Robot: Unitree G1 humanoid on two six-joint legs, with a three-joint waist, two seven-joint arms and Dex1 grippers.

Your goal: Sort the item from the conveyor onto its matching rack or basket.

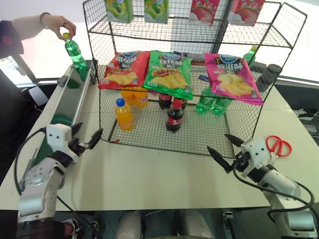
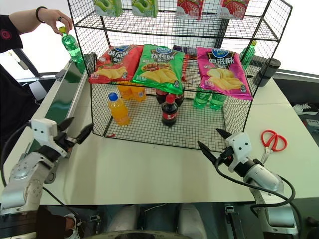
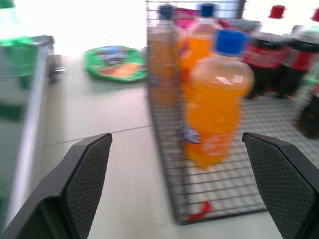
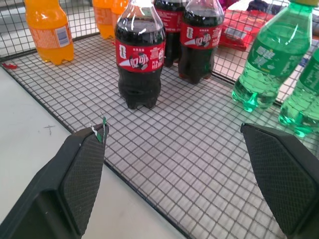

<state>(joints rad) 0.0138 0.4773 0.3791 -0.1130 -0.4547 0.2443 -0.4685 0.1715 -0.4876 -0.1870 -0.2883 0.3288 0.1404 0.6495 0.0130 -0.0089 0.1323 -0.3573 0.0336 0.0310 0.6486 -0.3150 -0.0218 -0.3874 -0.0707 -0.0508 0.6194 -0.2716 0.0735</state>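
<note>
The green bottle (image 1: 75,52) has a yellow cap, the belt (image 1: 67,102) is dark green between grey rails, and the wire rack (image 1: 149,137) is black mesh.

Rack (image 1: 149,144) front allows level entry; basket top covered by shelf.

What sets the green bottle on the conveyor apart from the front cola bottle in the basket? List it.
The green bottle is translucent green with a yellow cap; the cola bottle is dark with a red cap. A person's hand holds the green bottle's cap at the conveyor's far end; the cola bottle stands untouched in the basket. Both stand upright.
</note>
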